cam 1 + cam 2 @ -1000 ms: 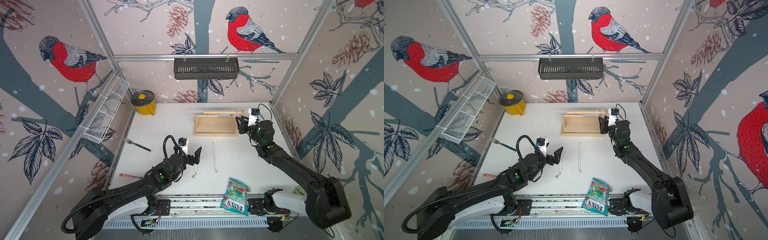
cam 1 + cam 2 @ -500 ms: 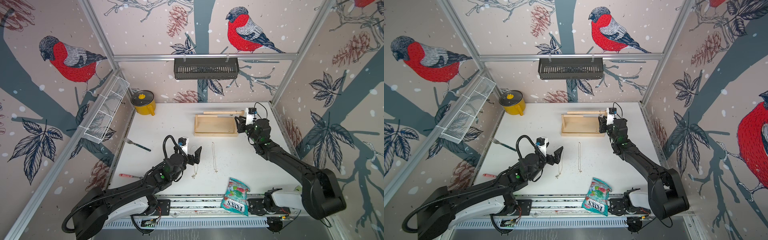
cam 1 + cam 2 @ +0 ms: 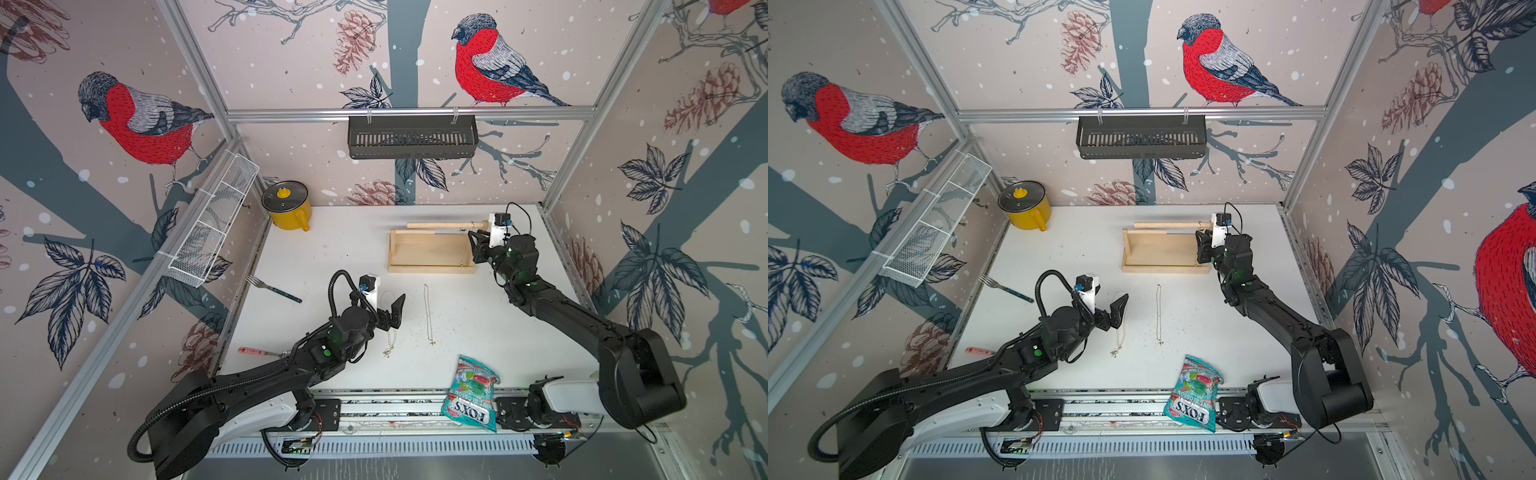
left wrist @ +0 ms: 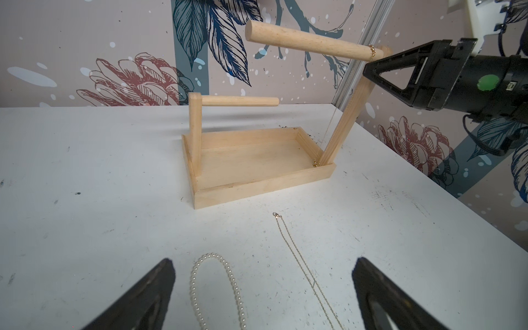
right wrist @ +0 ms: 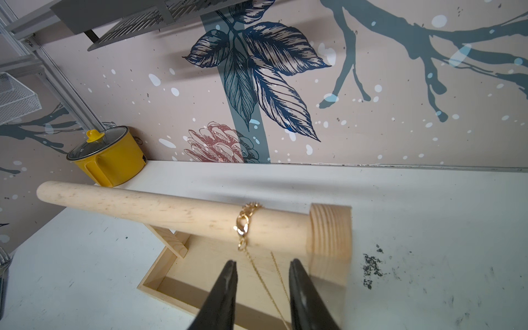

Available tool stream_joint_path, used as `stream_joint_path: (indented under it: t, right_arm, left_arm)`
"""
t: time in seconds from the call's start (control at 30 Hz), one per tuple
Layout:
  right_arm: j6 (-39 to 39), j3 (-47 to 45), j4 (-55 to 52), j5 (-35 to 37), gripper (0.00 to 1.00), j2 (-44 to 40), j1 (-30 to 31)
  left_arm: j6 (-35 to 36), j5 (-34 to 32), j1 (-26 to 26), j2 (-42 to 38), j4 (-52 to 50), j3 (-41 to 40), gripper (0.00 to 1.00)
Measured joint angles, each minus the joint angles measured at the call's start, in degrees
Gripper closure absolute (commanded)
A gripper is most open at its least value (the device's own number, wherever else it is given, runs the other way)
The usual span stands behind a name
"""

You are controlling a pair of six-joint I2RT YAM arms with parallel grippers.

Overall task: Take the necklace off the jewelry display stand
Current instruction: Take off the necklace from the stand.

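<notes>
White tabletop (image 3: 332,249) fills the floor of a booth papered with red-breasted birds and pinecones. Right ahead of the right gripper (image 5: 263,265) stands the jewelry display stand (image 4: 263,188), pale bare wood: a shallow tray, a tall post (image 5: 330,228), and a round dowel (image 5: 171,211) jutting from the top of it. The necklace (image 5: 243,225), a fine gold chain, is looped over that dowel just beyond the gripper's tips, clasp on top, close beside the post (the dowel's free end is on the far side from it). Its two thin strands hang down between the gripper's fingers (image 5: 228,285), which stand a little apart and pinch nothing.

A shorter post with a short dowel (image 4: 240,101) rises at the tray's other end. Far past the dowel's free end sits a yellow pot (image 5: 114,160).

Left gripper (image 4: 264,259) hangs spread wide and empty over a pearl string (image 4: 194,285) lying flat beneath it; a thin chain (image 4: 291,245) lies just beside that. A fork (image 3: 272,287) and a candy bag (image 3: 471,392) lie well apart from both grippers.
</notes>
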Motion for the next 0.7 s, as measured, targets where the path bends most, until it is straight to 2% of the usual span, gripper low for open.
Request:
stream_joint_path:
  t: [0.1, 0.6, 0.7]
  right_arm:
    - [0.02, 0.2, 0.13, 0.17, 0.71, 0.46, 0.0]
    - [0.09, 2.78, 0.33, -0.59, 0.72, 2.93, 0.11]
    - [0.02, 3.21, 0.31, -0.74, 0.75, 3.3, 0.11]
  left_arm:
    - [0.02, 0.07, 0.0, 0.17, 0.0, 0.09, 0.03]
    - [0.07, 1.92, 0.0, 1.18, 0.02, 0.22, 0.03]
    - [0.09, 1.95, 0.0, 1.2, 0.02, 0.22, 0.03]
